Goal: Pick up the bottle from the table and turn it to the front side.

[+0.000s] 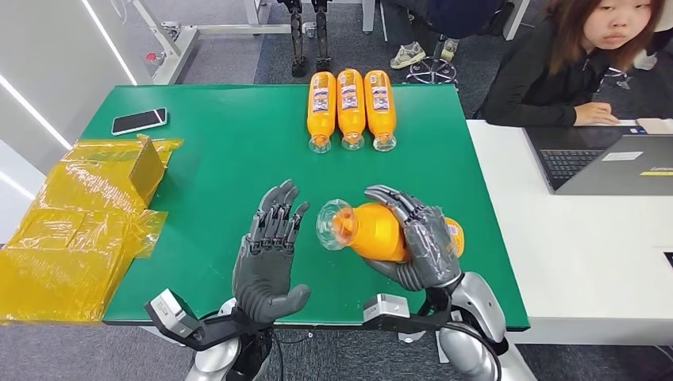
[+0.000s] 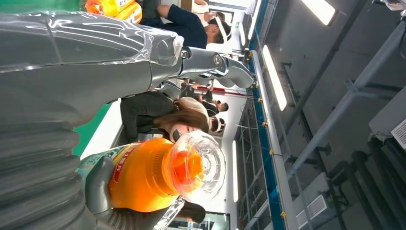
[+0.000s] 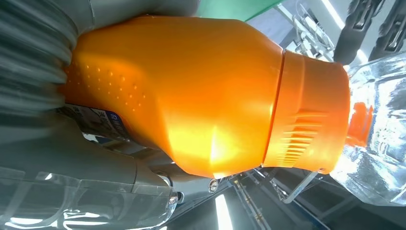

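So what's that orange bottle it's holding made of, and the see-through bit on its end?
The bottle in the right hand looks like glossy plastic: it shows bright highlights and small moulded dimples up close. The clear cap seems to be hard transparent plastic, since the orange lid shows through it. Glass can't be ruled out by sight alone.

Glossy orange plastic bottle (image 1: 381, 232) with clear, glassy cap, gripped in matt grey plastic right hand (image 1: 421, 238). Matt green table (image 1: 222, 151), smooth. Crinkled shiny yellow film (image 1: 75, 230) at left edge. Glossy black phone (image 1: 139, 121) near far-left corner.
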`<action>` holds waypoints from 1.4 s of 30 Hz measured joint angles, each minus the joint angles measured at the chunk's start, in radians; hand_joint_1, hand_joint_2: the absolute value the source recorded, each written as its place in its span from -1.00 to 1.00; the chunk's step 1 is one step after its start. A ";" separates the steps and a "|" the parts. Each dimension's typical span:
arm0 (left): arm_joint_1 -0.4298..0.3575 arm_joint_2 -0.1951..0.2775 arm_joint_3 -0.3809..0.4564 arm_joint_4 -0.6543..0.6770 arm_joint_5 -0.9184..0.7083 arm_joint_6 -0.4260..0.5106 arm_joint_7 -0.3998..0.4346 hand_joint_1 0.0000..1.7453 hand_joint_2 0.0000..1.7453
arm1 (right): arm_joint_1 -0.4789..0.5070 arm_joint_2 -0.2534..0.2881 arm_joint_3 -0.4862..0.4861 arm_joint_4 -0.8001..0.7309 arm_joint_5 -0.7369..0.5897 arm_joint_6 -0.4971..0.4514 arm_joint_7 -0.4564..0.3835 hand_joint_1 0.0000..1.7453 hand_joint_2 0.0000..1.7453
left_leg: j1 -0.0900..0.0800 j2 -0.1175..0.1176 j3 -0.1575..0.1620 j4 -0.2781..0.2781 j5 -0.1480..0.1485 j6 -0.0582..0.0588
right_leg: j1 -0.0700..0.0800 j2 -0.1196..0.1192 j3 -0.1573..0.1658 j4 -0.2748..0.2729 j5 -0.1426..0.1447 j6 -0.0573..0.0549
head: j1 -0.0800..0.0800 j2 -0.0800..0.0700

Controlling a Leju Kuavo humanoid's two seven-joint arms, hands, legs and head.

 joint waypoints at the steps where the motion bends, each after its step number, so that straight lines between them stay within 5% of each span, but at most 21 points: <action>1: 0.000 0.000 0.000 0.000 0.000 0.000 0.000 -1.00 1.00 | 0.000 0.000 -0.003 0.000 0.000 0.000 0.000 1.00 1.00 | 0.000 0.000 0.000 0.000 0.000 0.000 | 0.000 0.000 0.000 0.000 0.000 0.000 | 0.000 0.000; 12: 0.004 0.000 -0.001 0.000 0.000 0.011 0.003 -1.00 1.00 | 0.009 -0.014 0.023 0.032 -0.088 0.013 -0.083 1.00 1.00 | 0.000 0.000 -0.001 0.000 0.000 0.000 | 0.000 0.000 0.000 0.000 0.000 0.000 | 0.000 0.000; 20: 0.003 0.000 -0.016 -0.001 -0.002 0.025 0.003 -1.00 1.00 | -0.037 0.049 0.179 0.121 -0.158 0.013 -0.079 1.00 1.00 | 0.000 0.000 -0.001 -0.001 0.000 0.000 | 0.000 0.000 0.000 0.001 0.000 0.000 | 0.000 0.000; 31: 0.002 0.000 -0.010 -0.001 -0.003 0.039 -0.021 -1.00 1.00 | -0.118 0.113 0.247 0.212 -0.223 0.041 -0.099 1.00 1.00 | 0.000 0.000 -0.001 0.000 0.000 0.000 | 0.000 0.000 0.000 0.001 0.000 0.000 | 0.000 0.000; 35: 0.003 0.001 -0.002 -0.001 -0.007 0.039 -0.026 1.00 1.00 | -0.124 0.123 0.255 0.224 -0.224 0.042 -0.102 1.00 1.00 | 0.000 0.000 -0.001 0.000 0.000 0.000 | 0.000 0.000 0.000 0.001 0.000 0.000 | 0.000 0.000; 42: 0.003 0.002 0.010 -0.001 -0.019 0.059 -0.036 0.78 1.00 | -0.123 0.131 0.262 0.225 -0.223 0.063 -0.097 1.00 1.00 | 0.000 0.000 -0.001 -0.001 0.000 0.000 | 0.000 0.000 0.000 0.001 0.000 0.000 | 0.000 0.000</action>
